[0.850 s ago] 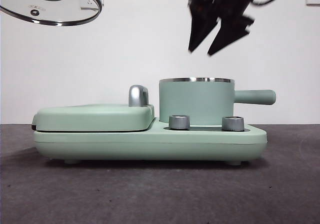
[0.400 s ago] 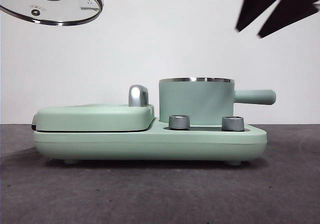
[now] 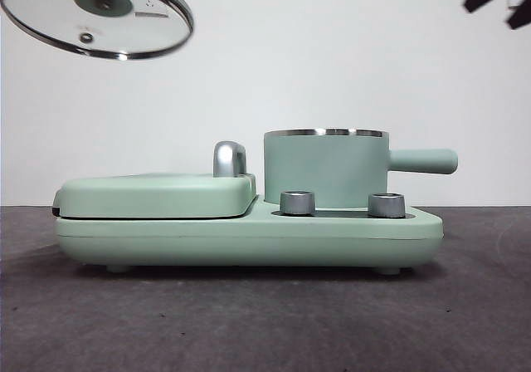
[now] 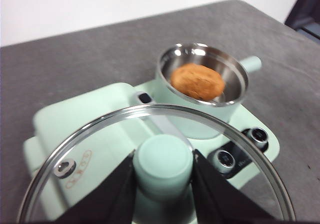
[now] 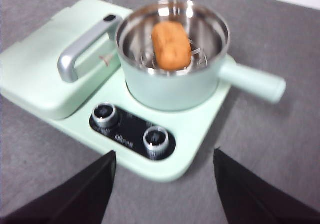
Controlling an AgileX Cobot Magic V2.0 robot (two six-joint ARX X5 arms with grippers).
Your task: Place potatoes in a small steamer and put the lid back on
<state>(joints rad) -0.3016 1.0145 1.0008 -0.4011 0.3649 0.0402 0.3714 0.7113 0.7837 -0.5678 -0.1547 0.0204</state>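
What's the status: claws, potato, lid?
Left claw shut on round glass lid's mint-green knob, lid high, off to the pot's side. Right claw open, empty. Orange-brown potato inside mint-green steamer pot. Nothing over the pot.

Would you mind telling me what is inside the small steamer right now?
One orange-brown potato lies in the small steamer on its steel insert. The pot is uncovered; the left gripper holds the glass lid aloft. The floor under the potato is hidden.
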